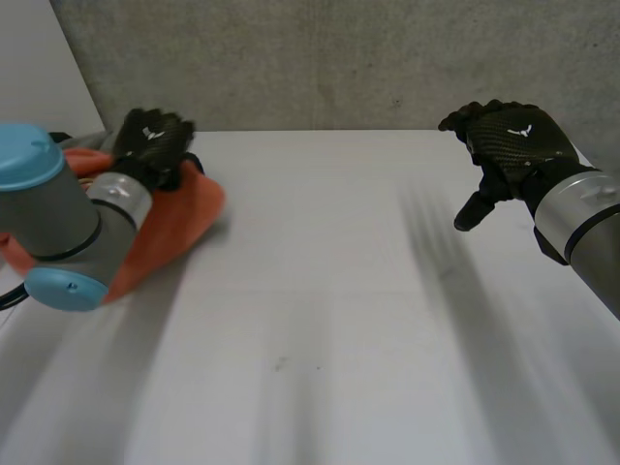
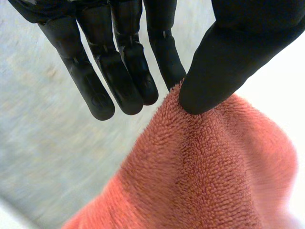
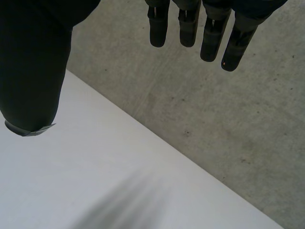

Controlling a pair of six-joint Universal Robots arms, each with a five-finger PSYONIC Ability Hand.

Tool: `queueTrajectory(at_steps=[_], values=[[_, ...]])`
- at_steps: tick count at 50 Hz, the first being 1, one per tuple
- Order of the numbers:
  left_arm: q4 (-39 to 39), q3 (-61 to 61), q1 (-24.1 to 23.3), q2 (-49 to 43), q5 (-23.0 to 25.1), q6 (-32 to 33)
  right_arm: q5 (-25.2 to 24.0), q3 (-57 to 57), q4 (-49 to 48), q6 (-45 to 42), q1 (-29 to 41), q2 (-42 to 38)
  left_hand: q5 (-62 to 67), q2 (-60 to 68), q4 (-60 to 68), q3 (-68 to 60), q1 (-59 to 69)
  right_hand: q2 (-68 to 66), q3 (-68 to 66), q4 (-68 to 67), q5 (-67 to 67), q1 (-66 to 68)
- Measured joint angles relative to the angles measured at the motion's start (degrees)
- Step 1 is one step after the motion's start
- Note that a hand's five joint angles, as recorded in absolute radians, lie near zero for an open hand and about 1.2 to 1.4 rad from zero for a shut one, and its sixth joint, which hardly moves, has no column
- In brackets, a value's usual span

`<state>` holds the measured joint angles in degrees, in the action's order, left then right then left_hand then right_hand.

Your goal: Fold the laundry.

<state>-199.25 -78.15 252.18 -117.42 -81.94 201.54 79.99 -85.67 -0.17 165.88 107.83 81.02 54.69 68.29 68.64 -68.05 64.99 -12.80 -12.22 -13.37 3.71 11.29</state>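
An orange terry towel [image 1: 174,228] lies bunched at the table's far left, partly hidden under my left arm. My left hand [image 1: 152,140] sits on its far edge. In the left wrist view, the thumb [image 2: 228,62] pinches a raised ridge of the towel [image 2: 205,171] against the fingers [image 2: 162,57], so the hand is shut on the cloth. My right hand [image 1: 509,145] hovers above the table's far right, away from the towel. Its fingers [image 3: 190,24] hang straight and apart from the thumb [image 3: 33,62], holding nothing.
The white table [image 1: 320,291] stretches bare between the two hands and toward the front. A grey concrete wall [image 1: 339,58] runs right behind the table's far edge.
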Motion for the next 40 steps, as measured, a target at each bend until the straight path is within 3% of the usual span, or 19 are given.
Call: queueTrajectory(at_steps=[2, 3, 6, 12, 13, 14, 17, 18, 22, 30, 37, 39, 40], values=[[0.95, -0.44, -1.58, 1.49, 0.09, -3.01, -0.04, 0.13, 0.01, 0.01, -0.11, 0.08, 0.0, 0.0, 0.0, 0.0, 0.0, 0.0, 0.0, 0.0, 0.0, 0.0], [2.35, -1.01, -4.47, 3.43, 0.26, -8.08, -0.08, 0.43, 0.02, 0.04, -0.24, 0.18, 0.0, 0.01, 0.01, 0.0, 0.0, 0.0, 0.0, 0.0, 0.0, 0.0], [3.87, -1.55, -9.11, 4.85, 0.38, -15.12, -0.06, 1.0, 0.05, 0.1, -0.39, 0.31, 0.0, 0.08, 0.01, 0.0, 0.0, 0.0, 0.0, 0.0, 0.0, 0.0], [5.31, -0.55, -19.63, 1.12, 0.43, -27.1, 0.07, 1.83, 0.11, 0.15, -0.45, 0.42, -0.71, -3.49, -3.39, 3.04, -1.31, 0.0, 0.0, 0.0, 0.0, 0.0], [5.39, -0.02, -21.36, -0.21, 0.48, -28.82, 0.1, 1.89, 0.12, 0.15, -0.45, 0.41, -14.28, -19.07, -18.28, 17.62, -17.04, 0.0, 0.0, 0.0, 0.0, 0.0], [5.45, 0.53, -22.93, -1.59, 0.5, -30.4, 0.13, 1.92, 0.15, 0.14, -0.45, 0.39, -17.62, -21.23, -21.62, 20.9, -20.71, 0.0, 0.0, 0.0, -0.01, 0.0], [5.4, 1.56, -25.01, -3.87, 0.5, -32.82, 0.11, 1.89, 0.23, 0.09, -0.41, 0.32, -43.92, -47.99, -47.83, 47.43, -47.4, 0.0, 0.0, 0.0, 0.0, 0.0], [5.34, 1.81, -25.25, -4.35, 0.45, -33.31, 0.1, 1.87, 0.25, 0.07, -0.4, 0.3, -46.75, -50.03, -50.66, 49.45, -49.94, 0.0, 0.0, 0.0, 0.0, 0.0], [5.26, 1.96, -23.83, -3.99, 0.11, -33.67, -0.06, 1.77, 0.35, -0.11, -0.28, 0.13, -51.79, -55.04, -55.52, 54.54, -52.82, 0.0, 0.0, 0.0, 0.03, 0.0], [5.99, -1.27, -13.78, 1.91, -0.21, -27.57, -0.63, 1.69, 1.91, -3.14, 0.31, -0.27, -51.79, -55.04, -55.52, 54.54, -52.82, 0.0, -0.01, 0.0, 0.0, 0.0], [12.85, -6.64, -5.26, 4.44, -0.29, -7.69, -1.17, 1.03, 11.05, -12.5, 2.88, -2.47, -51.79, -55.04, -55.52, 54.54, -52.82, 0.0, 0.0, 0.0, 0.0, 0.0], [13.39, -6.99, -4.77, 4.45, -0.29, -6.45, -1.13, 0.96, 11.62, -12.92, 3.32, -2.82, -51.79, -55.04, -55.52, 54.54, -52.82, 0.0, 0.0, 0.0, 0.0, 0.0], [15.69, -8.62, -2.18, 4.4, -0.3, -0.91, -0.93, 0.66, 12.98, -13.66, 5.31, -4.29, -51.79, -55.04, -55.52, 54.54, -52.82, 0.0, 0.0, 0.0, 0.0, 0.0]])
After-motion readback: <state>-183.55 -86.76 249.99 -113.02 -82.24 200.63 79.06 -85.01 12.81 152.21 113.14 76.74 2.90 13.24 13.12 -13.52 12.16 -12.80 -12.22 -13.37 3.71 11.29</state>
